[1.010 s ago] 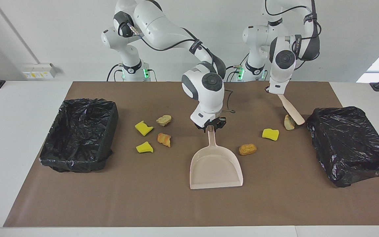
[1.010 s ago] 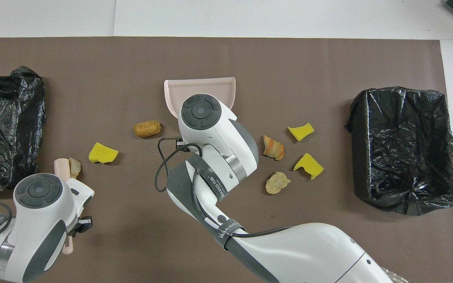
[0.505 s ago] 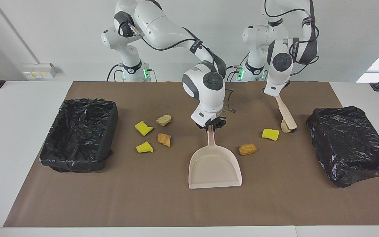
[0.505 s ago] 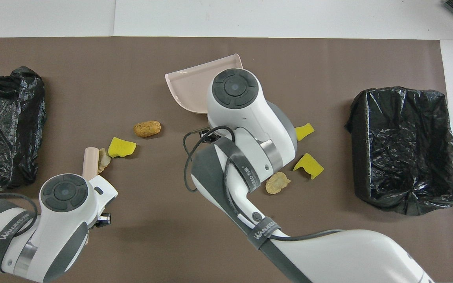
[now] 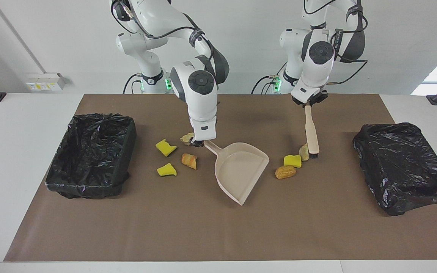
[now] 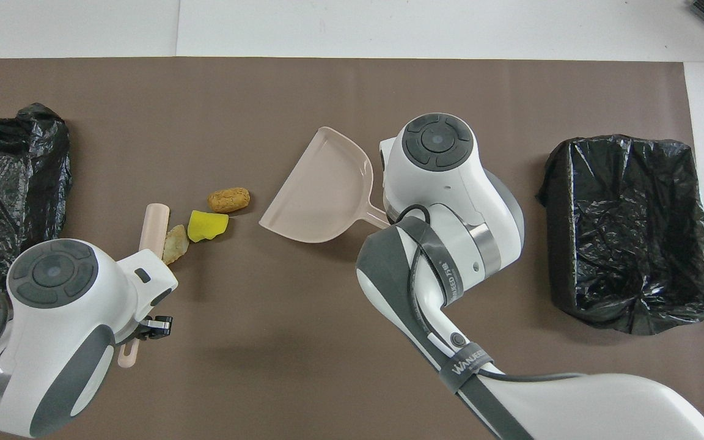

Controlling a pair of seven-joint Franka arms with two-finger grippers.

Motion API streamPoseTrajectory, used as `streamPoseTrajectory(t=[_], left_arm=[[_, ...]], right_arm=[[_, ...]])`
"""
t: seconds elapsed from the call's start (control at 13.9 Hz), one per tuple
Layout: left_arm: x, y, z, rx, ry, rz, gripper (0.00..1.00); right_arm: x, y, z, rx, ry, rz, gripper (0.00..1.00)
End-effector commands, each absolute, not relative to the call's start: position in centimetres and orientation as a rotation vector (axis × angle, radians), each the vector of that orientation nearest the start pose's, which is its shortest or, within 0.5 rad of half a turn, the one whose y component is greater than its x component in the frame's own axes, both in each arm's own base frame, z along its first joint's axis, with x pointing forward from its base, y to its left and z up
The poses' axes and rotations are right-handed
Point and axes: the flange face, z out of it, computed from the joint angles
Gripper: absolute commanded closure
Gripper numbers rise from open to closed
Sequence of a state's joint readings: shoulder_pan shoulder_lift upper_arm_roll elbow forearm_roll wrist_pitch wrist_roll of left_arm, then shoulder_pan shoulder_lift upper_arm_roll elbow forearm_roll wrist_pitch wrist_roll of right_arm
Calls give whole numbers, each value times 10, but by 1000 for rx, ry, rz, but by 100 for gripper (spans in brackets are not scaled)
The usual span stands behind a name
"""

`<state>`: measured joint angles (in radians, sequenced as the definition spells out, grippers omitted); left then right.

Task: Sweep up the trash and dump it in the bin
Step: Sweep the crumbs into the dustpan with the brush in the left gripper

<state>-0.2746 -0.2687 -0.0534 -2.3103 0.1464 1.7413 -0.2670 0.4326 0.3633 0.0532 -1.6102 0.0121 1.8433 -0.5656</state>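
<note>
**Three pieces gathered, pan turned to meet them**

Seven pieces of trash [image 5: 290,161] out on the brown mat [image 5: 203,235]: three bunched between brush and dustpan, four [image 5: 176,155] nearer the right arm's bin [image 5: 89,151]. Left gripper [image 5: 308,102] clamped on the brush [image 5: 312,131] handle, bristles down against the tan lump [image 5: 304,151]. Right gripper [image 5: 197,142] closed on the dustpan [image 5: 239,170] handle, mouth angled toward the bunch. Sweeping step, judging by the layout; nothing in the pan. Next: pan lip flat and close, then a short push across. Risk: pieces rolling past the lip.
</note>
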Motion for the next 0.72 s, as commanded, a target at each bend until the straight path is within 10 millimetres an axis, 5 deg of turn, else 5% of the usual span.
streamPoseTrajectory(t=[0.0, 0.29, 0.5, 0.65], left_arm=[[417, -106, 421, -2913, 89, 360, 100], [423, -63, 406, -2932, -68, 345, 100], [439, -73, 370, -2939, -40, 344, 100], [452, -81, 355, -2963, 4, 281, 100]], right_arm=[[572, 288, 410, -2521, -1817, 175, 100], [568, 311, 383, -2387, -2141, 223, 100], [570, 315, 379, -2398, -2135, 190, 100], [559, 345, 366, -2414, -2117, 166, 100]])
